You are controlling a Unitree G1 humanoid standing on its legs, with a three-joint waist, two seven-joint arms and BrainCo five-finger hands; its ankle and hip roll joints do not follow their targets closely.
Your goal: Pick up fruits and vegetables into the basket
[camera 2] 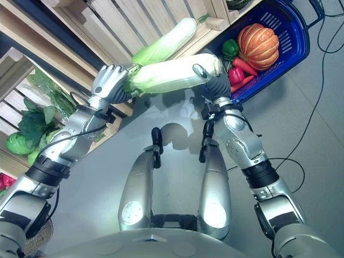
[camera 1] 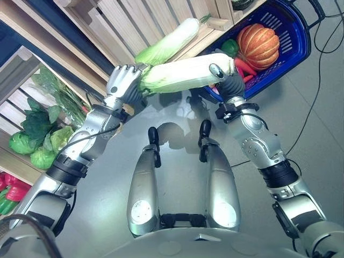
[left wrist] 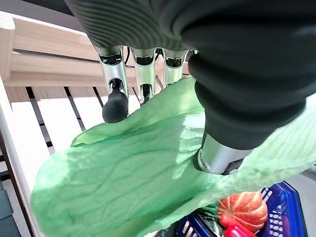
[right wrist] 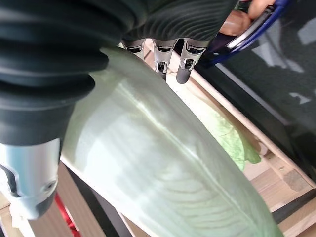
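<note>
Cabbage (camera 1: 183,75) gripped by left hand, apparently beside basket (camera 1: 293,51)

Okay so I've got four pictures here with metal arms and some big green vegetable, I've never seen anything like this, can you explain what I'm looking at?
This is a humanoid robot seen through its own cameras. Two pictures come from cameras on its head, looking down at its arms; the other two come from cameras on each wrist, very close up. The left hand grips the leafy green end of a long napa cabbage, and the right hand is open at its pale end, so only the left holds it. A second cabbage lies on the wooden shelf. By the right hand sits a blue basket already holding a pumpkin and peppers. More greens sit at the left.
</note>
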